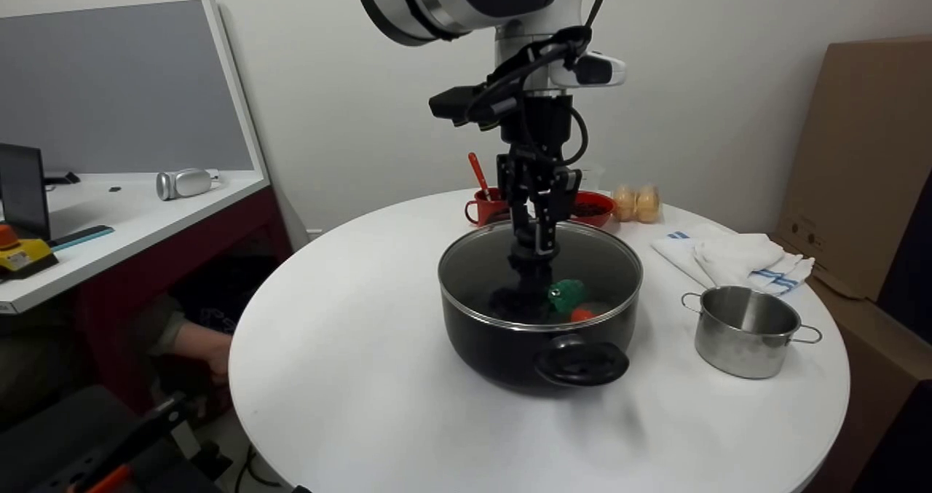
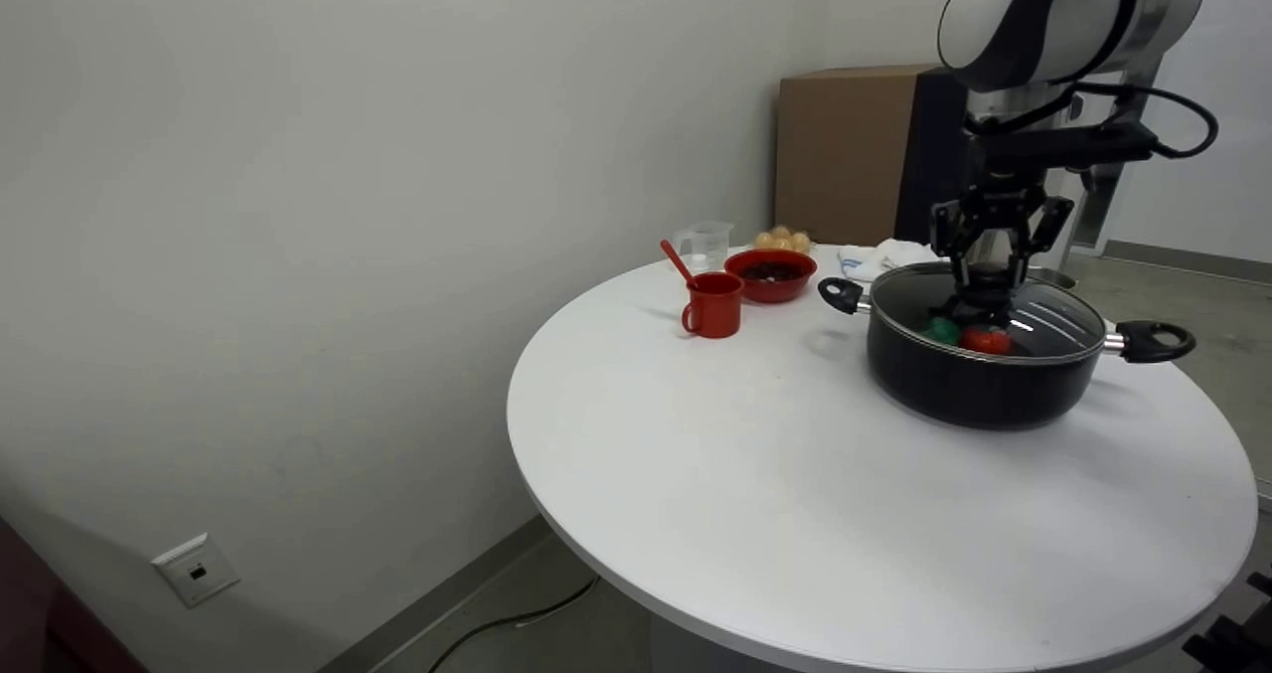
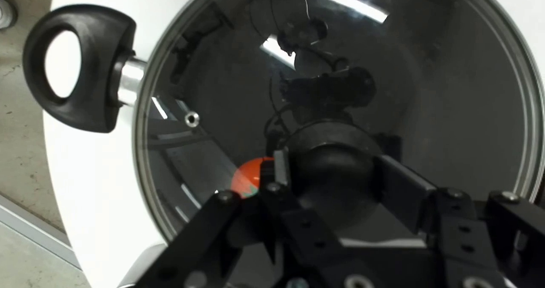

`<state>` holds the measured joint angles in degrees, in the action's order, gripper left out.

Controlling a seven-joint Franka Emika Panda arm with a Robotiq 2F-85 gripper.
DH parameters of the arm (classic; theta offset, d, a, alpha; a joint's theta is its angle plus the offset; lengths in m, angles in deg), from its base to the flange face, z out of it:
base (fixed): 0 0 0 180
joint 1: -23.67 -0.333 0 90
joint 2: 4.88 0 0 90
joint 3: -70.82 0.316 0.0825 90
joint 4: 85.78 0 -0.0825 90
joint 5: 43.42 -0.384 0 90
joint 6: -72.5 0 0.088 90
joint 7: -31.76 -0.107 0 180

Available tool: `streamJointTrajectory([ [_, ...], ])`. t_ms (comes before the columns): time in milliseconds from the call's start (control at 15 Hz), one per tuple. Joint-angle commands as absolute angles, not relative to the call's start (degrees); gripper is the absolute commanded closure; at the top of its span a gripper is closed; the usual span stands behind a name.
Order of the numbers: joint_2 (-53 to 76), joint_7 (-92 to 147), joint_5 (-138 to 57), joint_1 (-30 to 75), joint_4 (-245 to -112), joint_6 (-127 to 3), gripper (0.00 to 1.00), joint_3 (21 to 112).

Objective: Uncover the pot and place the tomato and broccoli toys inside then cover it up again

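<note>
The large black pot [image 1: 495, 365] stands on the round white table with its glass lid [image 3: 447, 113] lying on the rim. Through the glass, the red-orange tomato [image 2: 986, 341] and the green broccoli [image 2: 942, 331] show inside the pot in both exterior views. Pointing straight down, my gripper [image 3: 334, 171] has a finger on each side of the dark lid knob [image 3: 330, 162] and looks shut on it. Part of the tomato [image 3: 245, 177] appears beside a finger in the wrist view, where the broccoli is hidden.
A small steel pot [image 1: 743, 344] and a white cloth [image 1: 735, 256] sit beside the black pot. Behind are a red mug [image 2: 714, 305] with a spoon, a red bowl [image 2: 770, 285], a clear measuring cup [image 2: 708, 246] and several eggs [image 1: 637, 204]. A pot handle [image 2: 1153, 342] sticks out sideways.
</note>
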<state>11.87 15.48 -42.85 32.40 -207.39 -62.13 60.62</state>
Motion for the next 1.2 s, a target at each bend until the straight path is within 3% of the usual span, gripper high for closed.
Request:
streamJointTrajectory([
  [0,11.46,18.63,-47.00,33.16,-207.38,-59.94,0.73,61.35],
  [200,11.92,18.49,-47.59,33.20,-206.60,-57.95,0.73,60.98],
  [267,12.18,18.20,-47.52,33.17,-206.15,-56.62,0.25,60.85],
  [400,12.52,17.77,-47.36,33.16,-205.70,-54.56,0.17,60.67],
  [533,12.58,17.58,-47.17,33.12,-205.53,-52.61,0.03,60.59],
  [1133,6.13,18.97,-45.06,31.73,-206.98,-50.20,0.00,61.20],
])
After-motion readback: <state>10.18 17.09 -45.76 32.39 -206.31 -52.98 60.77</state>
